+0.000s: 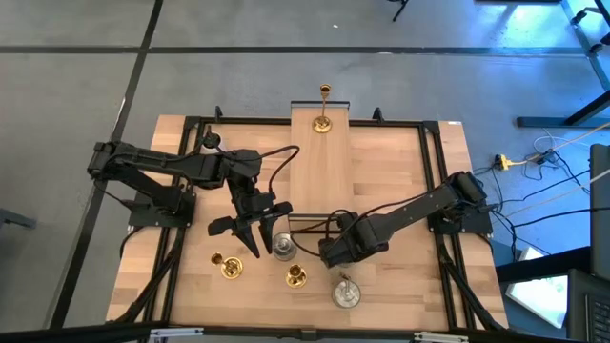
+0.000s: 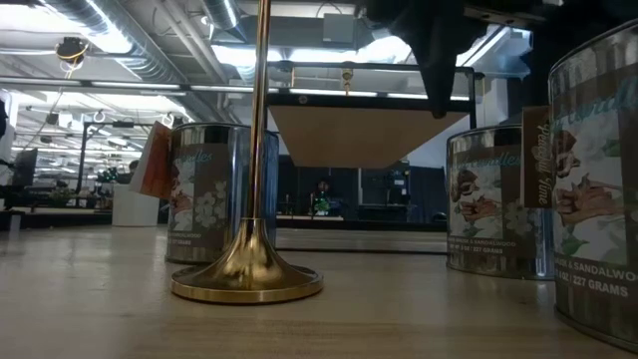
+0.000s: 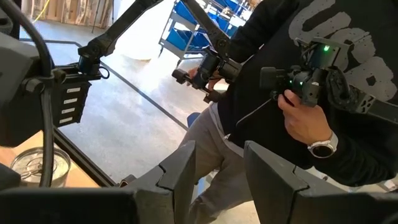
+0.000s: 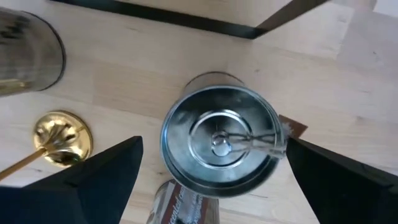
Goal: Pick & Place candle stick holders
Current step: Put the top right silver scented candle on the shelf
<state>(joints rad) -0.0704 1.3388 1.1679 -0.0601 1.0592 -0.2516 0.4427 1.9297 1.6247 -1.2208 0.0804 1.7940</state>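
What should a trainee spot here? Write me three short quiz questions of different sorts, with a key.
1. True or false: the right pincer is shut.
2. What lies below the right pincer, between its fingers? A) silver candle tin B) white cup C) wooden block
3. Fill in: the number of brass candlestick holders standing on the raised board is ___.

Key: 1 false, it is open; 2 A; 3 one.
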